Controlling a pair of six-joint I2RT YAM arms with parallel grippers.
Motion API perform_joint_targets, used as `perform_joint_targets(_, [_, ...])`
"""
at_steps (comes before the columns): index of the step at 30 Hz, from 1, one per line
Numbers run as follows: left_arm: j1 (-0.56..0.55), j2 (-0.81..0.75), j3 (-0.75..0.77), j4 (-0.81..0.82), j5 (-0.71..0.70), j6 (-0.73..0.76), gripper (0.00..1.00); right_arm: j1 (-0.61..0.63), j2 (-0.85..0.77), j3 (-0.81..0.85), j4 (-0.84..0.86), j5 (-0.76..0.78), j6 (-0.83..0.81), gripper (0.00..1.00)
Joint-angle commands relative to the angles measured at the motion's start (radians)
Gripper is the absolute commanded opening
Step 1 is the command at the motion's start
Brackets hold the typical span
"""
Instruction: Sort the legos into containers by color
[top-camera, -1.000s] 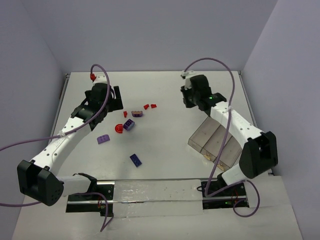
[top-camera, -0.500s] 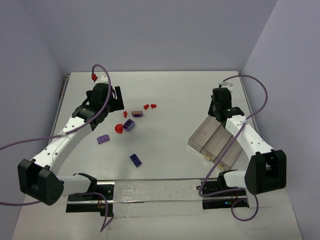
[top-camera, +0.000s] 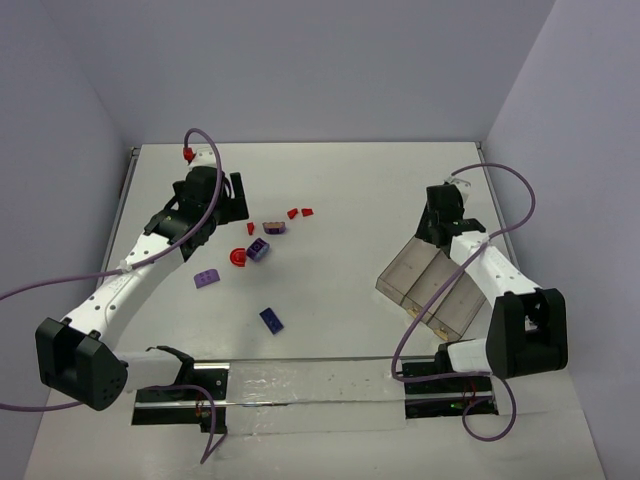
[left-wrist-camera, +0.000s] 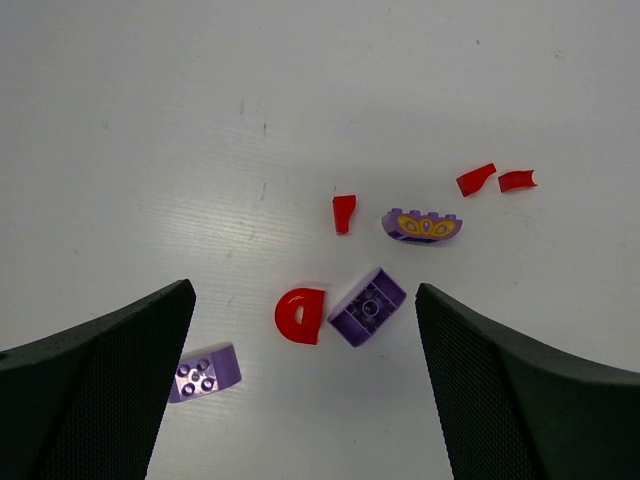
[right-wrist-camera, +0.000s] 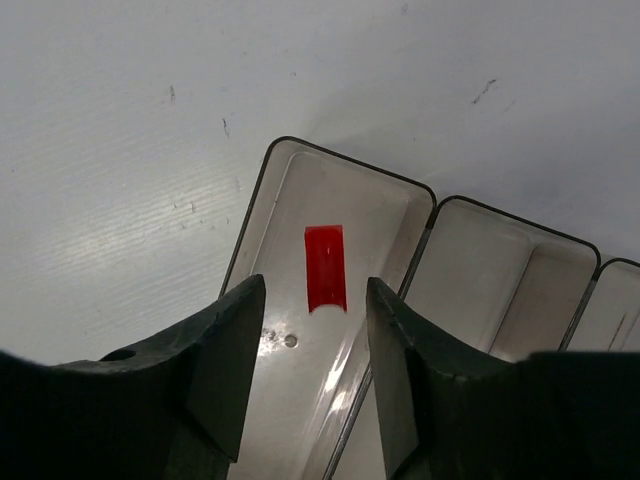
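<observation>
1. White table (top-camera: 350, 190) lies under both my arms.
2. My right pincer (right-wrist-camera: 308, 330) hangs, fingers apart, over the tray (right-wrist-camera: 347, 161). A red brick (right-wrist-camera: 325, 266) is falling from it into the end compartment, which I take to be the red bin.
3. My left pincer (left-wrist-camera: 303, 292) gapes wide above the red half-disc (left-wrist-camera: 299, 315) and purple brick (left-wrist-camera: 367, 306), ready to pick.

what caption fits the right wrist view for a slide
Right end effector open over a red brick falling into the tray's end compartment.
</observation>
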Motion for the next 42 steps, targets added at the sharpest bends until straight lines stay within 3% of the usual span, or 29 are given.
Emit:
perform_joint_targets(1, [-0.006,0.000,0.020,0.031,-0.003,-0.014,0.99,-0.005,-0.015,0.020,0.042,0.024,-0.001,0.56])
perform_joint_targets(6, [-0.006,-0.016,0.010,0.039,-0.006,-0.027,0.99,0.015,-0.037,0.079,0.031,-0.024,-0.023,0.55])
perform_joint_targets(10, [-0.006,-0.024,-0.003,0.053,0.011,-0.045,0.99,0.157,-0.018,0.170,0.035,-0.039,-0.102,0.57])
perform_joint_targets(13, [-0.006,-0.019,-0.001,0.044,0.007,-0.057,0.99,0.311,0.075,0.281,0.005,-0.081,-0.176,0.66])
perform_joint_targets(19, [-0.008,-0.017,0.014,0.007,-0.025,-0.064,0.99,0.492,0.394,0.568,-0.134,-0.173,-0.320,0.76])
perform_joint_targets(21, [-0.008,-0.022,0.011,0.004,-0.029,-0.063,0.99,0.510,0.440,0.611,-0.153,-0.200,-0.333,0.76])
perform_joint_targets(24, [-0.008,-0.044,0.004,-0.001,-0.042,-0.060,0.99,0.518,0.626,0.816,-0.264,-0.207,-0.286,0.76])
perform_joint_targets(30, [-0.009,-0.054,-0.003,-0.012,-0.046,-0.065,0.99,0.518,0.821,1.017,-0.306,-0.200,-0.094,0.76])
perform_joint_targets(42, [-0.009,-0.063,-0.009,-0.021,-0.064,-0.050,0.99,0.517,1.005,1.179,-0.308,-0.119,-0.027,0.75])
